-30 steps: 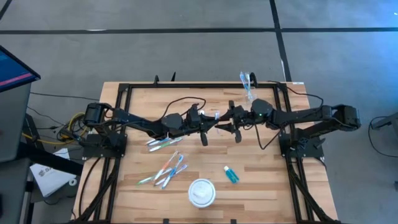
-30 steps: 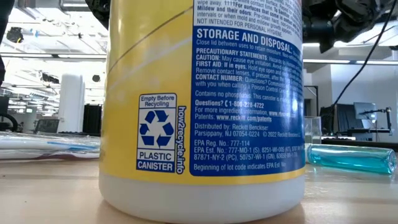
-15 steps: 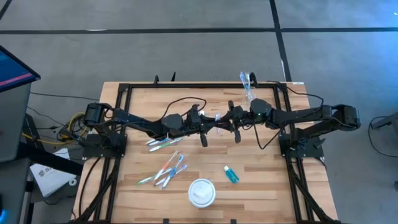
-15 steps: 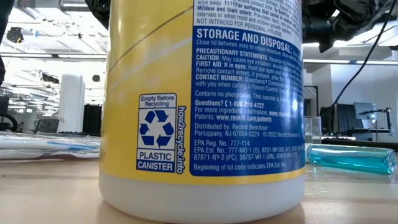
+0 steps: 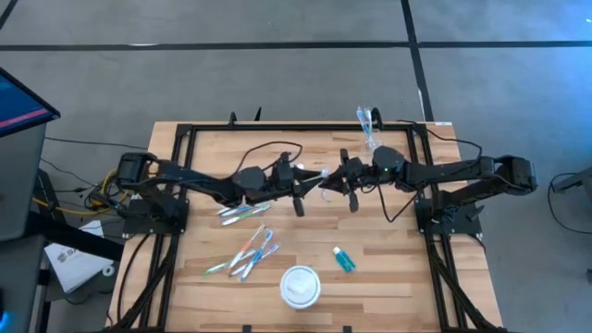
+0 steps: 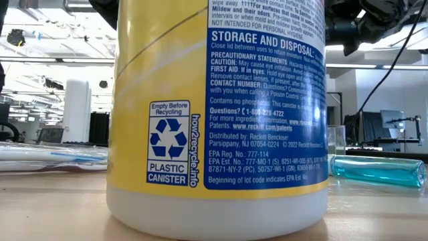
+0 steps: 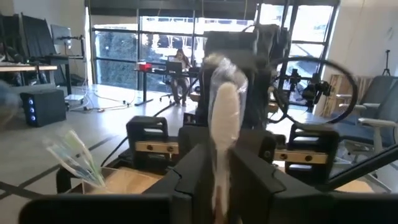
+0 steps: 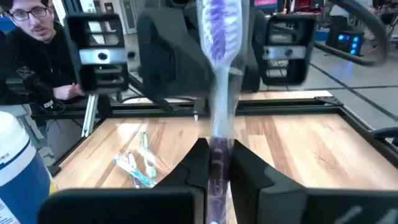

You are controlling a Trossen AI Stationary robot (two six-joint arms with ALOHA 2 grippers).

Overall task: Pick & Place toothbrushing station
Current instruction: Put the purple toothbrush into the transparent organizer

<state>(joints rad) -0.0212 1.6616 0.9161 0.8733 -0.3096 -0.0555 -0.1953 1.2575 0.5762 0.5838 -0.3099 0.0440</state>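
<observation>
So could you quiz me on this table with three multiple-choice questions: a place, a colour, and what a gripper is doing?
1. Where is the small blue tube?
A) lying on the wooden table near the round white disc
B) inside a drawer
C) in a person's hand

2. What colour are the bristles of the toothbrush in the right gripper?
A) red
B) purple
C) black

3. How is the right gripper?
A) wide open, empty
B) out of sight
C) shut on the toothbrush's handle

Answers:
1 A: the high view shows it flat on the wood beside the disc.
2 B: the right wrist view shows purple bristles.
3 C: its fingers press the handle from both sides.
</observation>
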